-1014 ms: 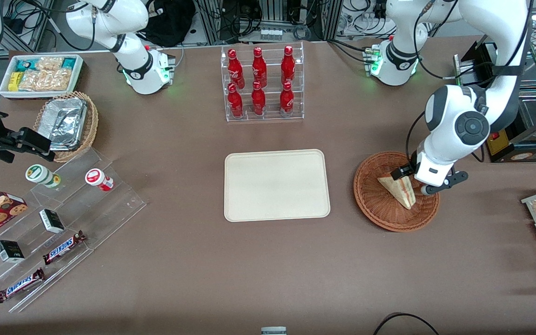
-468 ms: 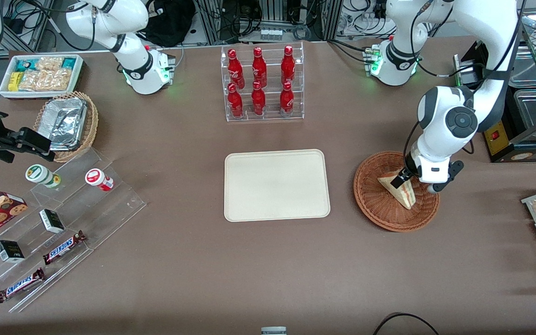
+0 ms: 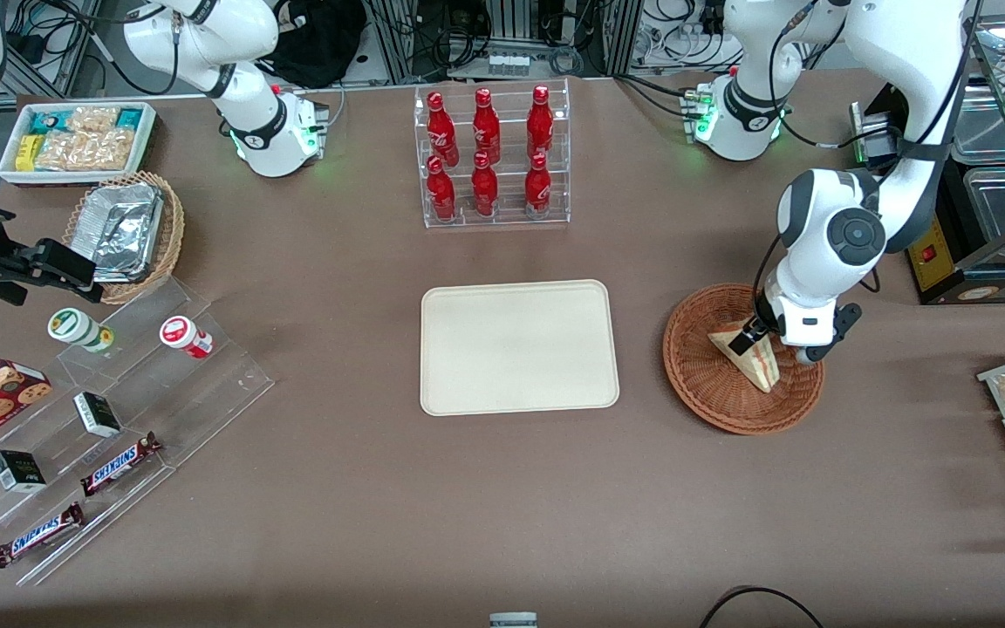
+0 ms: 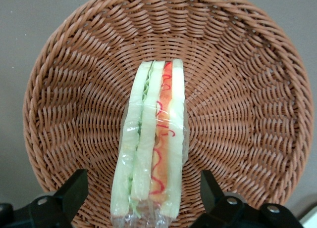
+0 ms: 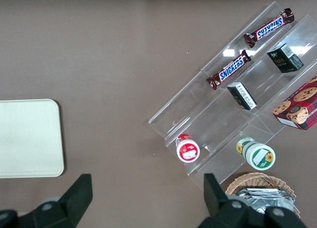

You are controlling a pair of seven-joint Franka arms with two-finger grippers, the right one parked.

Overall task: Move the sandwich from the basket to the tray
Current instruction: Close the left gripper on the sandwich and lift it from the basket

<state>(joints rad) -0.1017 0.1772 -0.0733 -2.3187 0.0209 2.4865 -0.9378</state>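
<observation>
Wicker basket (image 3: 712,392): holds the sandwich (image 3: 751,356)
Gripper (image 4: 143,198): low over basket, fingers wide, one each side of sandwich, not touching

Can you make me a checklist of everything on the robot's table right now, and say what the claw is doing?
Surface: brown table.
Job's things: sandwich lies in the basket; tray holds nothing.
Clutter: rack of red bottles; chocolate bars and small jars on clear steps; tan basket of foil containers.
Grippers: claw open, fingers on either side of the sandwich, not touching.
Cables: black cable at the table edge.
Surroundings: metal framing and wires.
</observation>
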